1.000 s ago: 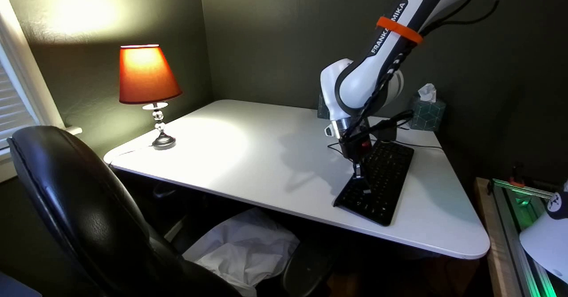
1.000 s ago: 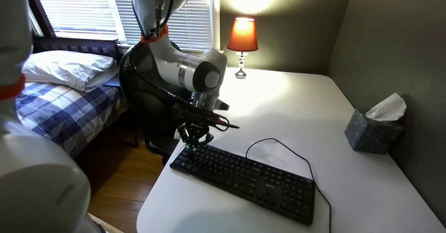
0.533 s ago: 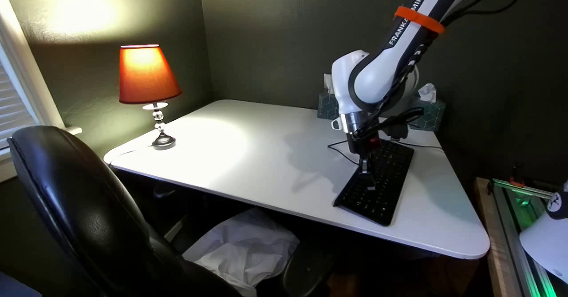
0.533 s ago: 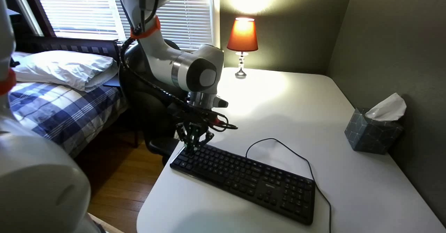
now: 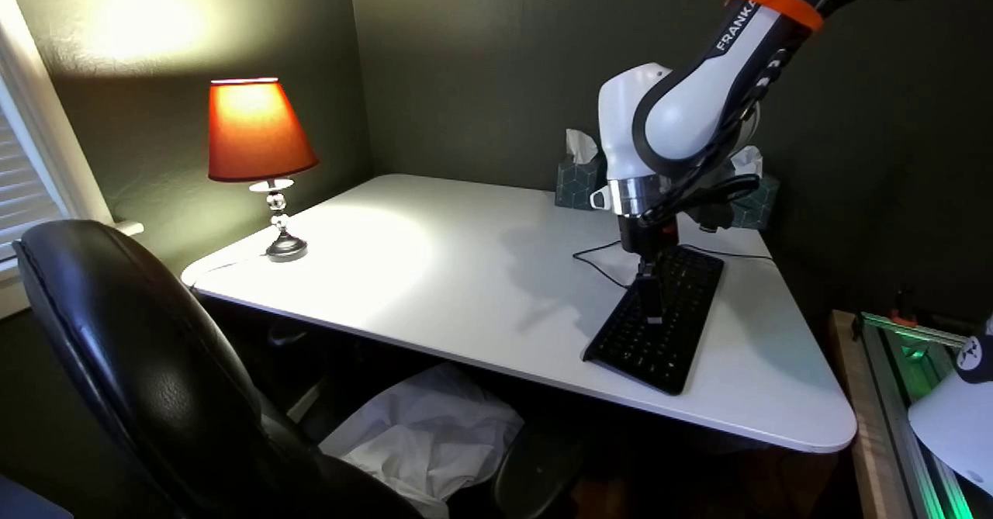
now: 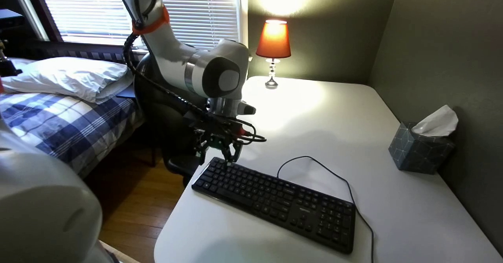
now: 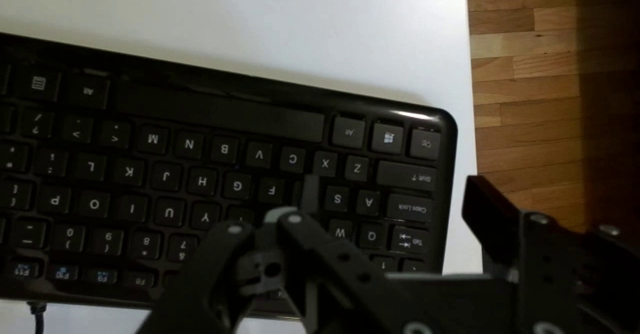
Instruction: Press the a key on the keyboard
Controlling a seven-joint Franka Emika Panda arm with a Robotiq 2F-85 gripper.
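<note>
The black keyboard (image 6: 275,200) lies flat on the white desk, also seen in an exterior view as the keyboard (image 5: 686,302). In the wrist view its letters appear upside down, and the A key (image 7: 369,203) shows between the S and Caps Lock keys. My gripper (image 7: 392,186) stands open with its fingers spread wide and nothing held. One finger crosses the D key in that view; the other lies past the keyboard's end. In an exterior view the gripper (image 6: 215,160) hangs over the keyboard's letter-key end, seemingly just above the keys.
A thin cable (image 6: 334,172) runs from the keyboard across the desk (image 5: 465,271). Two tissue boxes (image 5: 576,184) stand at the wall side. A red-shaded lamp (image 5: 256,135) is at the far corner. A black chair (image 5: 140,348) sits by the desk's edge, close to the keyboard's end.
The fingers have spread from together to wide apart. My arm has risen off the keys, drawing slightly back over the keyboard. The keyboard has stayed in place.
</note>
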